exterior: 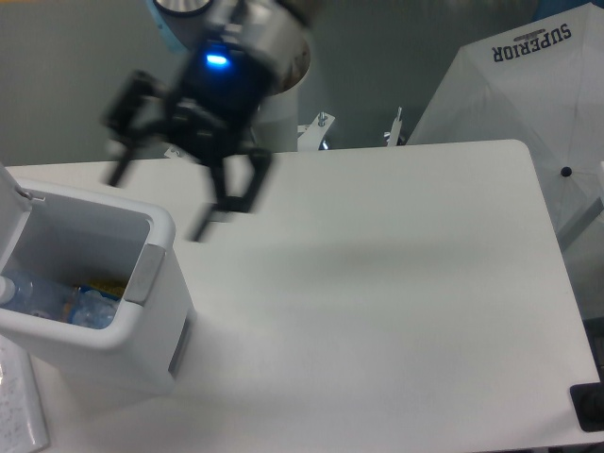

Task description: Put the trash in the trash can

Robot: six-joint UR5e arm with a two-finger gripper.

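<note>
The white trash can [159, 236] stands at the table's left, lid hinged open to the left. Inside it I see a crushed clear plastic bottle [28, 293] and more clear plastic with a bit of yellow-orange [99, 302] beside it. The whitish wrapper with green print cannot be made out. My gripper [159, 203] hangs above and just behind the can's right rim, blurred by motion, fingers [203, 225] spread wide and empty.
The white table [377, 302] stretches to the right. A white umbrella-like cover marked SUPERIOR [528, 85] stands at the back right. A black object [590, 408] sits at the table's front right corner. Metal clamps [321, 127] show at the back edge.
</note>
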